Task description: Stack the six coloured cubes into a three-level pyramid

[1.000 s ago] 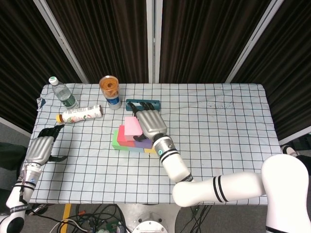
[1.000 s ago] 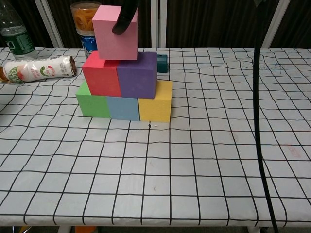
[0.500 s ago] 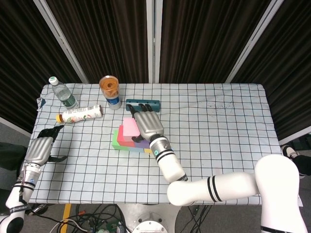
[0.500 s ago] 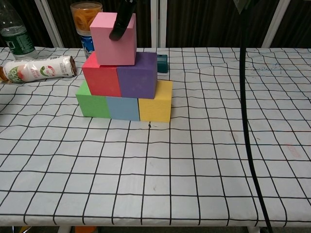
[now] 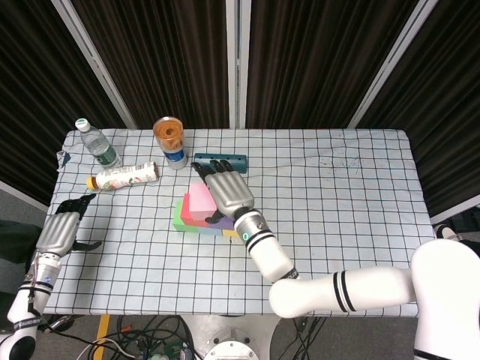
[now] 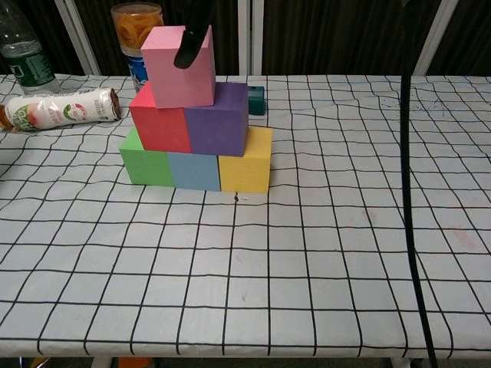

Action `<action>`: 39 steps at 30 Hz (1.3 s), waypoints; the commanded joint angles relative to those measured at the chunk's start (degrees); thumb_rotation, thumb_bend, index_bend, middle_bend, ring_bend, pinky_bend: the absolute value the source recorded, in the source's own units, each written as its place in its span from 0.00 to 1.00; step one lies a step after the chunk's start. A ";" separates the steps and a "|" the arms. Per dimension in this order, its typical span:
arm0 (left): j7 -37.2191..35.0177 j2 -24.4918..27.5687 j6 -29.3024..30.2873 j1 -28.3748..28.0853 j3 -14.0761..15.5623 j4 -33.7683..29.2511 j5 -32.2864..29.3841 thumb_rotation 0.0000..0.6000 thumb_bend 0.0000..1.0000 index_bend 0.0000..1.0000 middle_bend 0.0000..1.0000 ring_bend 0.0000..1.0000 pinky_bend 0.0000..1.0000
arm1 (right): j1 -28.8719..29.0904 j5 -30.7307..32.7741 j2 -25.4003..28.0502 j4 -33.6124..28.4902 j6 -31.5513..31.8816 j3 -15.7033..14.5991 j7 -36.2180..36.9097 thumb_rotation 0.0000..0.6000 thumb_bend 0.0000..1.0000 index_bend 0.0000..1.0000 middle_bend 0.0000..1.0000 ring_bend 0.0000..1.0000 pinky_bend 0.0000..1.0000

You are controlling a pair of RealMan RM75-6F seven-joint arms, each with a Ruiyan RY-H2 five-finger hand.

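Right robot hand (image 5: 227,193) over pink cube (image 6: 179,67), fingertip (image 6: 190,47) on its face.

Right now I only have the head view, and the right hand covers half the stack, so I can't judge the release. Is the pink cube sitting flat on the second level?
Observer: Yes. In the chest view the pink cube looks upright, with its base resting on the second level.
Operator: Which cubes is it over?
Observer: It straddles the seam between the red cube and the purple cube.
Operator: Is the hand touching it?
Observer: Yes. One dark fingertip of the right hand lies on its front face near the top. Any grip behind it is hidden.
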 commanded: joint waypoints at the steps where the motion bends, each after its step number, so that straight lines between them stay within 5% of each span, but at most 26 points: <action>1: 0.06 0.07 -0.05 0.00 -0.02 -0.03 -0.04 1.00 0.09 0.07 0.07 0.10 0.09 | -1.06 -2.69 1.88 1.26 -4.53 -0.93 0.80 1.00 0.00 0.00 0.18 0.00 0.00; 5: -0.14 0.28 -0.17 0.06 -0.16 -0.23 -0.28 1.00 0.09 0.07 0.07 0.10 0.09 | -0.86 -4.24 2.91 3.20 -8.91 -2.08 1.10 1.00 0.00 0.00 0.21 0.00 0.00; 17: -0.68 0.53 -0.79 0.06 -0.31 -0.17 -0.62 1.00 0.09 0.07 0.07 0.10 0.09 | 1.10 -3.97 1.24 6.47 -8.86 -3.84 1.44 1.00 0.01 0.00 0.33 0.00 0.00; 23: -0.77 0.60 -1.04 0.05 -0.31 0.02 -0.66 1.00 0.09 0.07 0.07 0.08 0.09 | 1.09 -4.00 1.00 5.82 -7.04 -3.48 2.51 1.00 0.07 0.00 0.44 0.04 0.00; 39: -0.80 0.25 -1.10 -0.03 -0.33 0.26 -0.31 1.00 0.09 0.07 0.07 0.08 0.09 | 1.99 0.12 -1.14 3.50 1.34 -2.42 0.33 1.00 0.07 0.00 0.47 0.05 0.00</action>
